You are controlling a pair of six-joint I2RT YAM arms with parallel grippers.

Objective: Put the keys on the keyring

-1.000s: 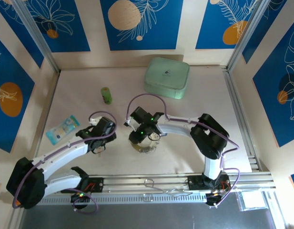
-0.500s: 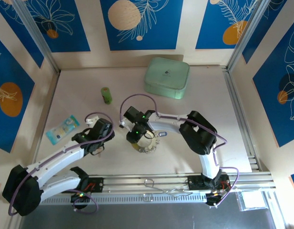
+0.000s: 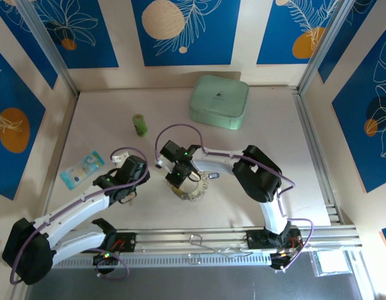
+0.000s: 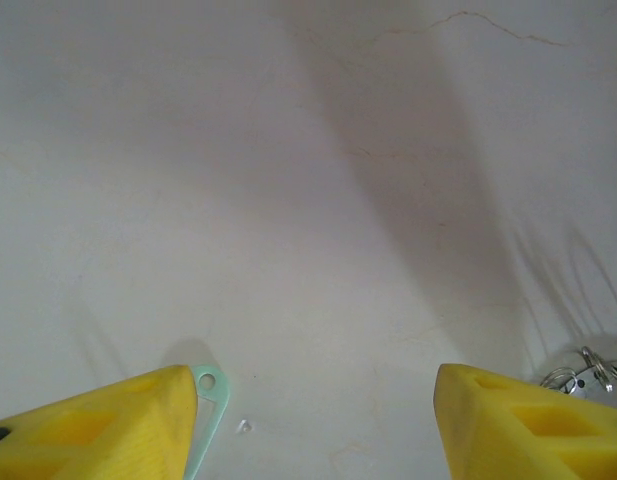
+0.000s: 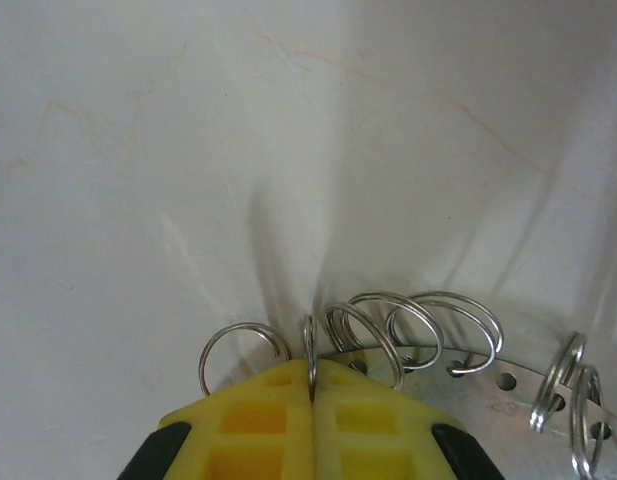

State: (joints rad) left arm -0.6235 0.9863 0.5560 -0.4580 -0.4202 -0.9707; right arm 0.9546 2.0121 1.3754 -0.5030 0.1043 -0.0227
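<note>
Listing from the desk (image 3: 274,137): keyring (image 5: 488,375), a perforated silvery band strung with small wire loops, lying flat near the desk's middle. Right gripper (image 5: 313,385), yellow jaws clenched on one upright loop at the band's rim. Left gripper (image 4: 313,400), jaws released and wide apart, low over bare desk left of the keyring; pale green flat piece (image 4: 210,405) with a hole beside one fingertip. Small bluish key (image 3: 211,177) tag, just beside the keyring's right edge.

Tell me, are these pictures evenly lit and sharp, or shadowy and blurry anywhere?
Top external: even, soft light, with only faint shadows on the table. Left wrist: a broad dim shadow crosses the surface, and the left gripper looks soft-edged up close. Right wrist: the keyring throws long streaky shadows, and the right gripper is slightly blurred.
</note>
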